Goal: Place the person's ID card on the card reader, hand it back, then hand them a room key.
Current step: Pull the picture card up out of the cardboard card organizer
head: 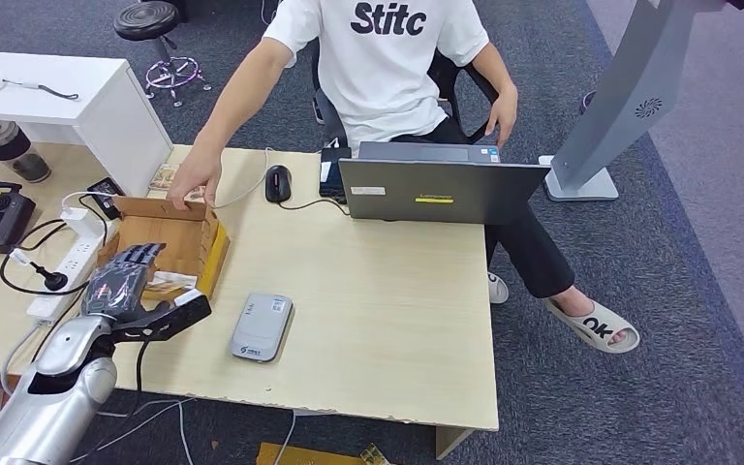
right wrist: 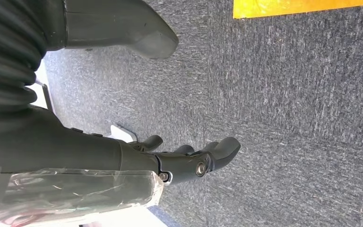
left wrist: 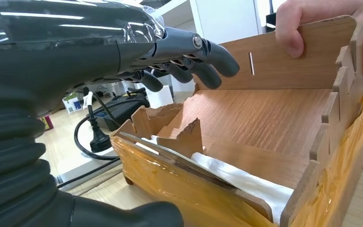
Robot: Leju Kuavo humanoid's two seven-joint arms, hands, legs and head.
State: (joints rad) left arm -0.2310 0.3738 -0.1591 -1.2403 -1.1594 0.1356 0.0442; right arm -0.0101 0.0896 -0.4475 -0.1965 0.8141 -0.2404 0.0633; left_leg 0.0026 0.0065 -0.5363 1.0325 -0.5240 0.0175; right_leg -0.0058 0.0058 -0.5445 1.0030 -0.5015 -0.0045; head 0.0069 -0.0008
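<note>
The card reader [head: 262, 327] is a flat, grey, rounded-rectangular unit with a small white label at its far end. It lies on the light wooden table [head: 387, 320] near the near edge, just right of the left hand [head: 131, 281] and apart from it.

The left hand hovers over the near end of an open wooden box [head: 179, 242] at the table's left side. Its fingers [left wrist: 208, 61] are extended and slightly apart above the box interior, thumb [head: 179, 315] spread to the right; it holds nothing. In the left wrist view, white cards or sheets [left wrist: 246, 182] lie along the near wall of the box, whose outer face is wrapped in yellow tape.

A person's hand [head: 194, 184] grips the far wall of the box. The person sits at the far side of the table in a white shirt, behind a grey laptop [head: 441, 189]. A black mouse [head: 278, 182] lies left of the laptop.

The right hand [right wrist: 189, 161] hangs over grey carpet [right wrist: 288, 118], fingers extended and open, empty.
</note>
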